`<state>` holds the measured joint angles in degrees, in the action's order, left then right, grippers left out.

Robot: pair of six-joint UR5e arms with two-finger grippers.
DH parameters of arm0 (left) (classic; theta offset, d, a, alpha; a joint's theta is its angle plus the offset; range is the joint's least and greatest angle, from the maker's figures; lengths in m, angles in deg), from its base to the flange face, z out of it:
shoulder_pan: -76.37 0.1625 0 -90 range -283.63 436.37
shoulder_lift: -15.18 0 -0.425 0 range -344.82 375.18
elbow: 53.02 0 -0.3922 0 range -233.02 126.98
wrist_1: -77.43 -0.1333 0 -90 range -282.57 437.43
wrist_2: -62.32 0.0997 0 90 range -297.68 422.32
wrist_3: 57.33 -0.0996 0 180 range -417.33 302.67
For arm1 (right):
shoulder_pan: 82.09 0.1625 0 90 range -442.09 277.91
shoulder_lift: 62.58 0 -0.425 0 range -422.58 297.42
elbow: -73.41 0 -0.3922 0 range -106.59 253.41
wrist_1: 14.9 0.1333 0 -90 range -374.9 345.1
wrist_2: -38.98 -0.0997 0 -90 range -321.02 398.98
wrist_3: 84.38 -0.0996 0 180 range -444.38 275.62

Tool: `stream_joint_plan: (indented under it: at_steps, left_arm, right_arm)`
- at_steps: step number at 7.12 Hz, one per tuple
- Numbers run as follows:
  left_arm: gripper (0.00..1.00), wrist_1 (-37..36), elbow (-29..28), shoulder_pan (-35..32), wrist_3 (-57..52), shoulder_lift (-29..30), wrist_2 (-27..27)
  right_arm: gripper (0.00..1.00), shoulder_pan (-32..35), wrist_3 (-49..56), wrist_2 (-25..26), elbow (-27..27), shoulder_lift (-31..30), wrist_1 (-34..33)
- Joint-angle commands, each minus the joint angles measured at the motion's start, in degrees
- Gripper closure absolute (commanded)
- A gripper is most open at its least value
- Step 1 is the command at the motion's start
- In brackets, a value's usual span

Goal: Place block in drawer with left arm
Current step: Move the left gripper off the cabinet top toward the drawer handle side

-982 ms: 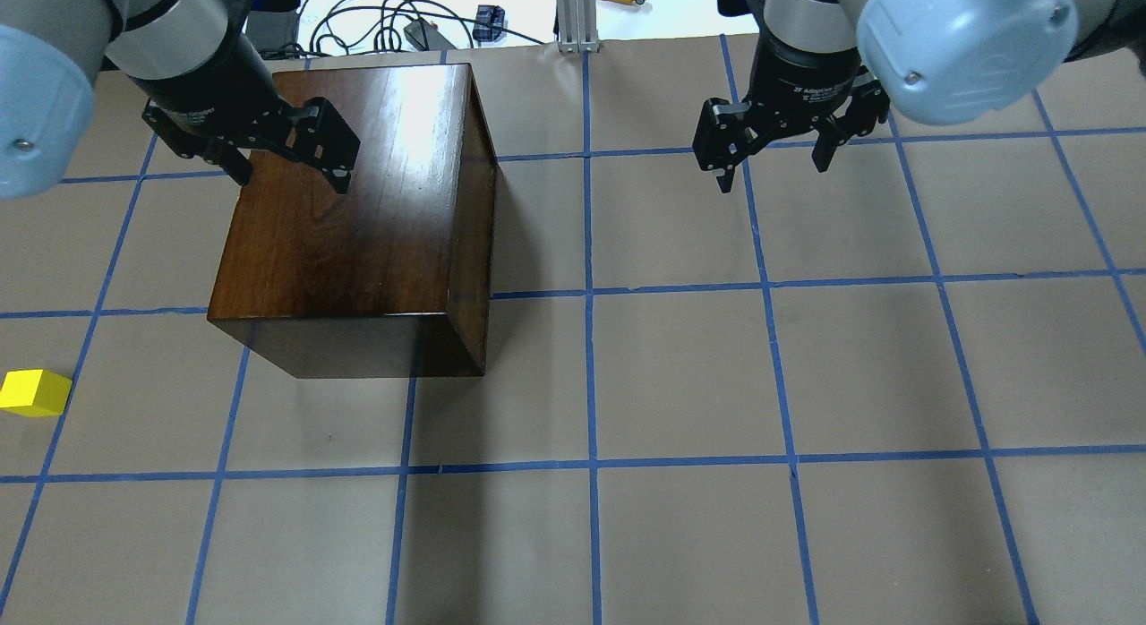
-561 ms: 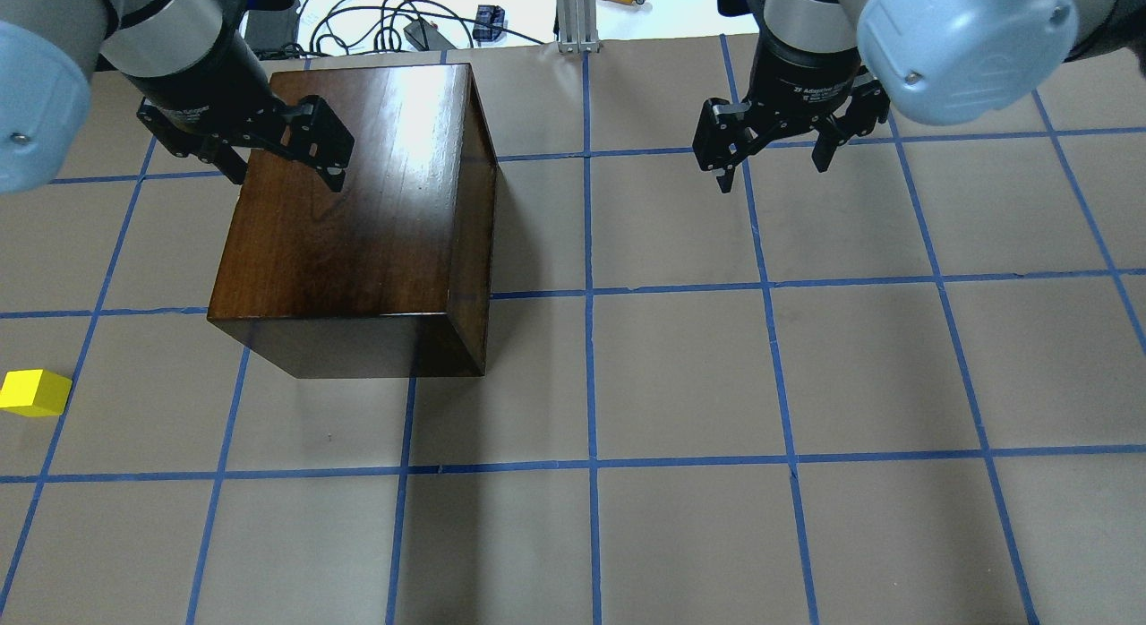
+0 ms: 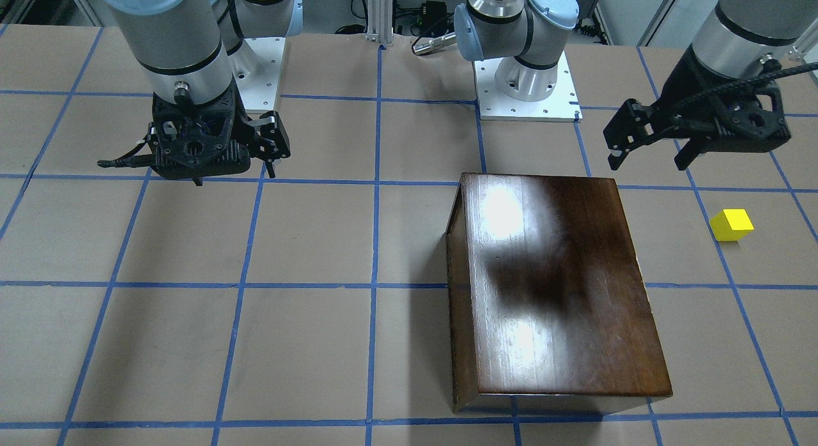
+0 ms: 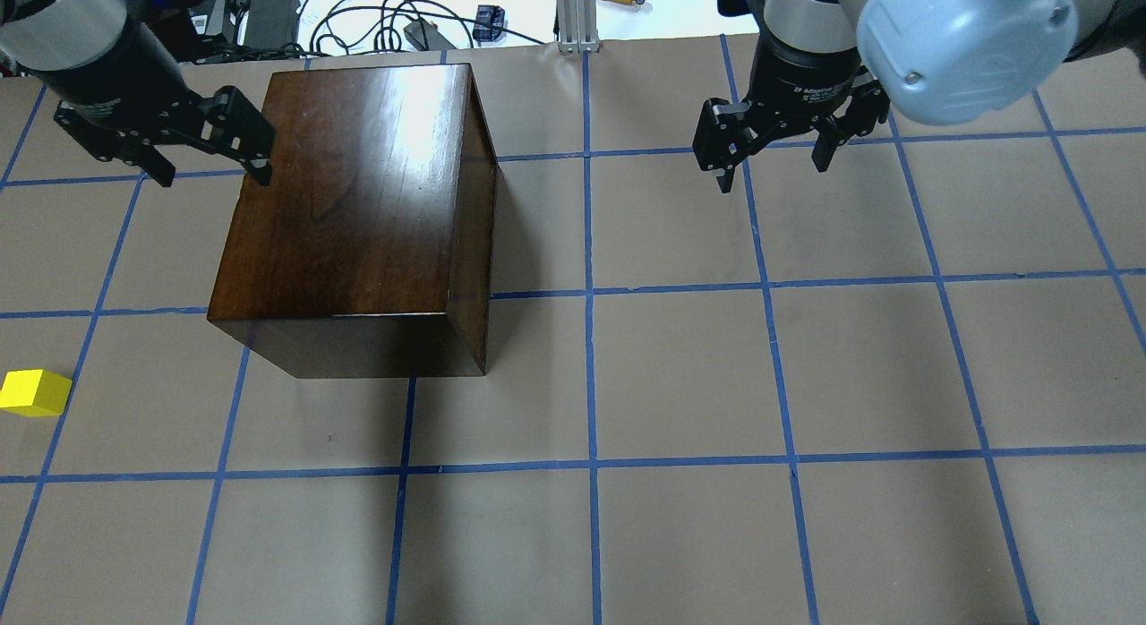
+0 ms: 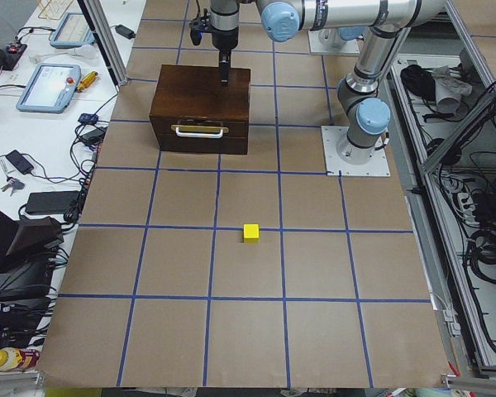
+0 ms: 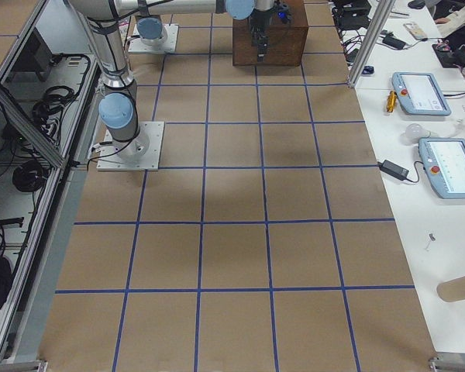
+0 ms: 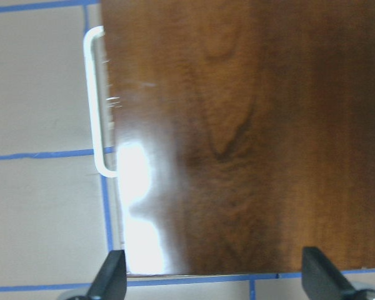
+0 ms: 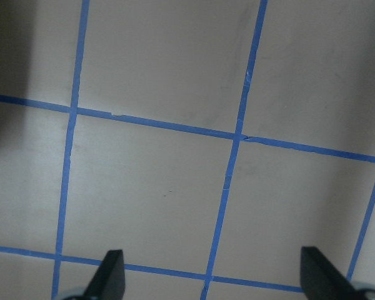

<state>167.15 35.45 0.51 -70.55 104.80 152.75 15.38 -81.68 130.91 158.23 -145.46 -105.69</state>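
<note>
The only print that can be read stands on the black collar of the right gripper (image 4: 773,173), on the far right of the table in the overhead view. There, small white letters spell "2F Adaptive". The rest of that line, and a shorter line beneath it, are too small to make out.

The left gripper (image 4: 215,179), on the far left, has a similar line of white print on its own collar, but it is too blurred to read.

The tablets (image 6: 420,91) on the side bench show lit screens, and whatever is on them is too small to read.
</note>
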Motion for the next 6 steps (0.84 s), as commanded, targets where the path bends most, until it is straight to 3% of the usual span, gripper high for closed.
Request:
stream_joint_plan:
  at_steps: [1,4,6]
  left_arm:
    - [0.0,0.46,-0.05,6.31,-9.38,-0.15,0.1]
    - [0.0,-1.11,-0.31,18.87,-24.43,2.13,0.01]
    - [0.0,-4.26,-1.19,20.84,-25.36,4.41,-0.52]
  right_arm:
    - [0.0,0.0,0.02,0.0,0.0,0.0,0.0]
    - [0.0,0.0,0.02,0.0,0.0,0.0,0.0]
    - [0.0,0.0,0.02,0.0,0.0,0.0,0.0]
